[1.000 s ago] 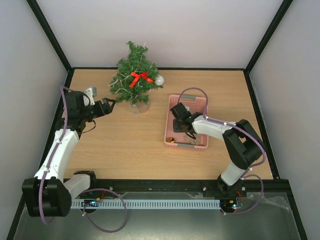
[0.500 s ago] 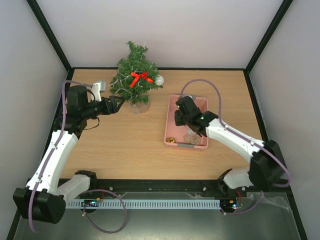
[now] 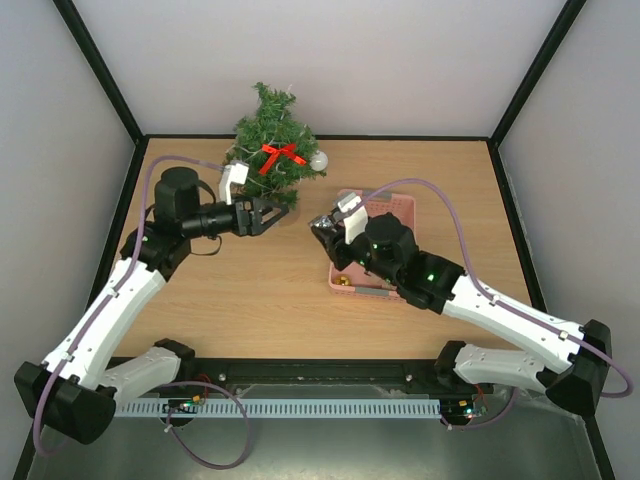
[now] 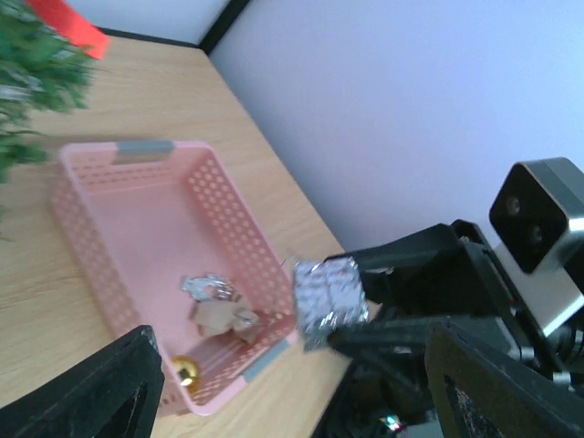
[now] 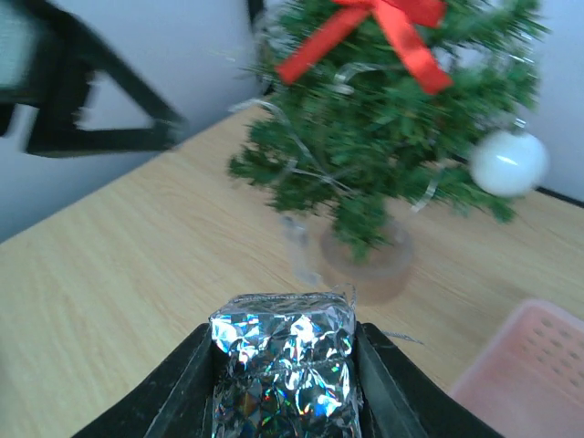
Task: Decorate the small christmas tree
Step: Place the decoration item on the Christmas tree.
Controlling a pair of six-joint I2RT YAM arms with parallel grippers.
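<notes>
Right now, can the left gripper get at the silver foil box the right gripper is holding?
Probably yes. The left gripper stands open, facing the silver foil box, with nothing showing between them. The right gripper clamps its two sides, so other faces look free.

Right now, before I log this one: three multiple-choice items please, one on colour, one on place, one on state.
1. The bow on the small christmas tree is: A blue; B gold; C red.
2. The gold ball lies: A on bare wood; B in the pink basket; C under the tree.
3. The right fingers are: A shut on the silver foil cube; B open, empty; C shut on the bow.
Key: C, red against the green; B, it sits in the basket's corner; A, the cube is clamped between them.
</notes>
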